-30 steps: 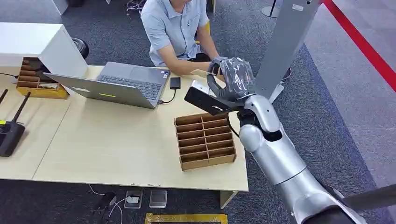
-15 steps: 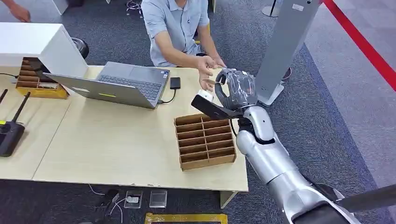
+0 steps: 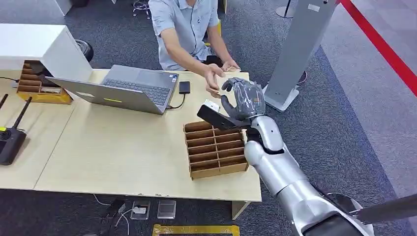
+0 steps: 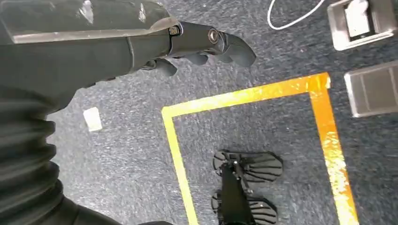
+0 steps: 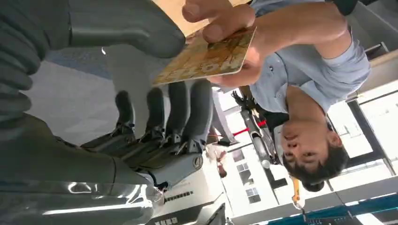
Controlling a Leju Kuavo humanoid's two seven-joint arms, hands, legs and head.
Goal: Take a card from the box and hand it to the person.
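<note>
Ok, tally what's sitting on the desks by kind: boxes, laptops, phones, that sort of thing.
Cardboard divider boxes: 2
Laptop: 1
Black phone: 1
Black router with antennas: 1
White box: 1
Total: 6

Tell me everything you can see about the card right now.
The card is a thin flat rectangle, yellowish with a printed pattern that is too blurred to read. The person's hand pinches one end between thumb and fingers. Its other end lies between the right hand's thick thumb and dark fingers, which stand apart; I cannot tell whether they touch it. It is tilted, above the table's far edge.
</note>
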